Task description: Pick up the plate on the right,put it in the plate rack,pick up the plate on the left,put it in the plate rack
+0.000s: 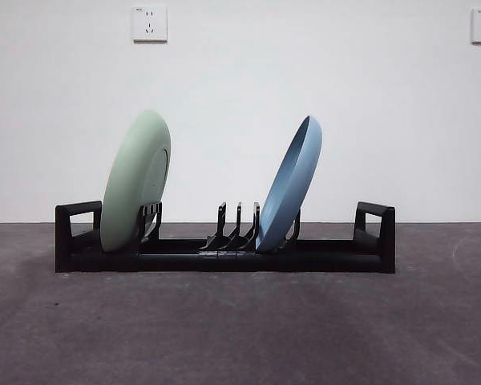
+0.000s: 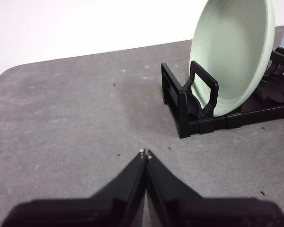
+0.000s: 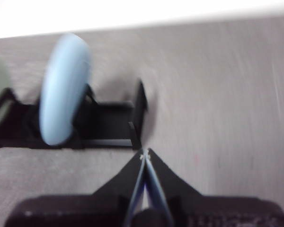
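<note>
The long black plate rack (image 1: 329, 255) lies across the table in the front view. A pale green plate (image 1: 135, 181) leans upright in its left slots and a blue plate (image 1: 292, 184) leans upright right of the middle. My left gripper (image 2: 145, 153) is shut and empty, off the rack's left end (image 2: 180, 111), with the green plate (image 2: 232, 52) in sight. Shut and empty too, my right gripper (image 3: 145, 154) hovers near the rack's right handle (image 3: 139, 111); this view is blurred and shows the blue plate (image 3: 64, 90). Neither arm appears in the front view.
Several empty dividers (image 1: 239, 224) stand between the two plates. Grey table top (image 1: 240, 329) stretches in front of the rack. A white wall with two sockets (image 1: 149, 23) is behind.
</note>
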Available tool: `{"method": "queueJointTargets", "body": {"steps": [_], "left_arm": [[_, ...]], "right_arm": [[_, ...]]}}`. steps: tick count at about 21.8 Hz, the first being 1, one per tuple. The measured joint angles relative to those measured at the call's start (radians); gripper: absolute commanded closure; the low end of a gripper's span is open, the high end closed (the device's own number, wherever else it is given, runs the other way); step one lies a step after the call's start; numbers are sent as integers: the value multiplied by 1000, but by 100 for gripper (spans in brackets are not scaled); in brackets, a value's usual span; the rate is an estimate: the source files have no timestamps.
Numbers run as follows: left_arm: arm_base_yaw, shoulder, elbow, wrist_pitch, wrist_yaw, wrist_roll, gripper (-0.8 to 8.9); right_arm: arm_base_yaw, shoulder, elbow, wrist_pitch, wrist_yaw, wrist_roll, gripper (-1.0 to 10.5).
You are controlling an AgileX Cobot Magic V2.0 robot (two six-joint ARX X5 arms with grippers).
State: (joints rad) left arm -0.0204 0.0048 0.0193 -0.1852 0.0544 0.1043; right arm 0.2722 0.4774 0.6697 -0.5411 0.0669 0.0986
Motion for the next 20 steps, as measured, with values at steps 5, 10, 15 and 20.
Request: {"method": "queueJointTargets", "body": {"steps": [5, 10, 15, 20], "left_arm": [[0, 0, 0, 0, 0, 0, 817], [0, 0, 0, 0, 0, 0, 817], [0, 0, 0, 0, 0, 0, 817], [0, 0, 0, 0, 0, 0, 817]], "right_arm": [[-152, -179, -140, 196, -120, -133, 945], [-179, -279, -337, 265, -120, -142, 945], [-179, -319, -463, 361, -120, -129, 945], [-179, -377, -557, 408, -120, -104, 945]]}}
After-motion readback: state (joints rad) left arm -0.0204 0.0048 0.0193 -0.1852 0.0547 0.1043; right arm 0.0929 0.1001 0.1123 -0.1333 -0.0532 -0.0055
